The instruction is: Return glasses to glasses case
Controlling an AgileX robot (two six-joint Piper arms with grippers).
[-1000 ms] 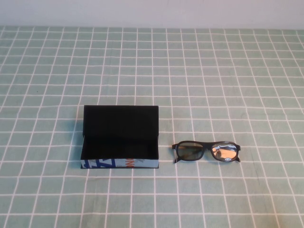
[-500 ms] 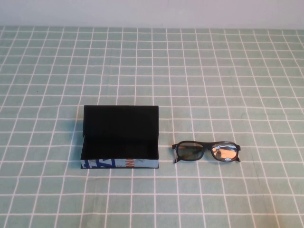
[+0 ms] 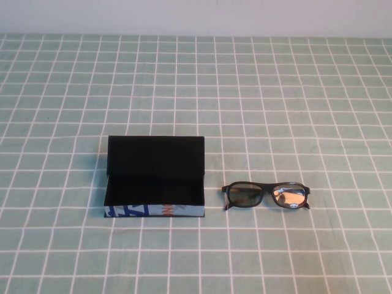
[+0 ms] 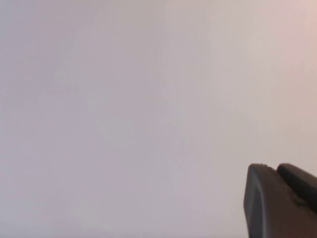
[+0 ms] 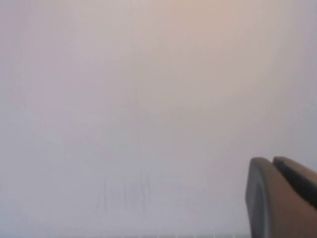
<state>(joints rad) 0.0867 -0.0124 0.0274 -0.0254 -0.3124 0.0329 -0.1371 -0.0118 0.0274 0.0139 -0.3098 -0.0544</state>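
A: What is lying on the green cloth with the white grid (image 3: 275,92)?

B: The rectangular box-shaped glasses case (image 3: 153,177) is sitting left of centre, its black lid standing open behind the black lining and its light-blue printed side facing the robot. Just beside it, to its right and apart, the black thick plastic-framed glasses (image 3: 266,195) are resting with 2 dark reflective lenses.

A: And the grippers?

B: The left gripper (image 4: 282,201) and right gripper (image 5: 282,198) are each facing a blank pale surface, off the table view.
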